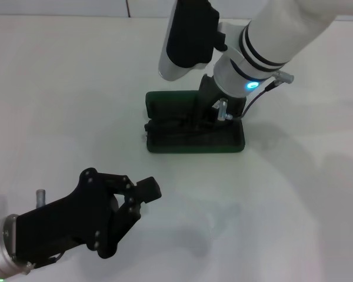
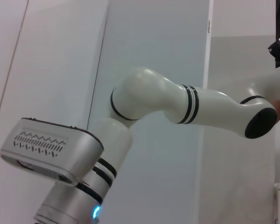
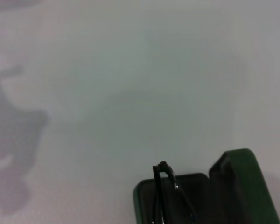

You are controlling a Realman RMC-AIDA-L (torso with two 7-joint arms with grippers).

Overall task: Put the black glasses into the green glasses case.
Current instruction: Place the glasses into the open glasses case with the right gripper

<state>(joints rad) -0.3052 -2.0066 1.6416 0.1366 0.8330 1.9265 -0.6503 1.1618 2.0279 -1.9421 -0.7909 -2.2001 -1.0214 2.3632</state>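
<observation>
Right tool (image 1: 215, 114), grip state indiscernible, lowered into open green glasses case (image 1: 165, 106) holding black glasses (image 1: 176, 124); left tool (image 1: 142, 197) nearly closed, hovering above table (image 1: 59, 88).

Black glasses (image 1: 175, 126) inside green glasses case (image 1: 235, 143)

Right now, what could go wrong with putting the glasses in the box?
The black glasses lie partly in the open green glasses case, but one temple end sticks up, so the lid might pinch it. The right gripper is low over the case and could nudge it sideways. The left gripper is parked nearer the robot.
</observation>
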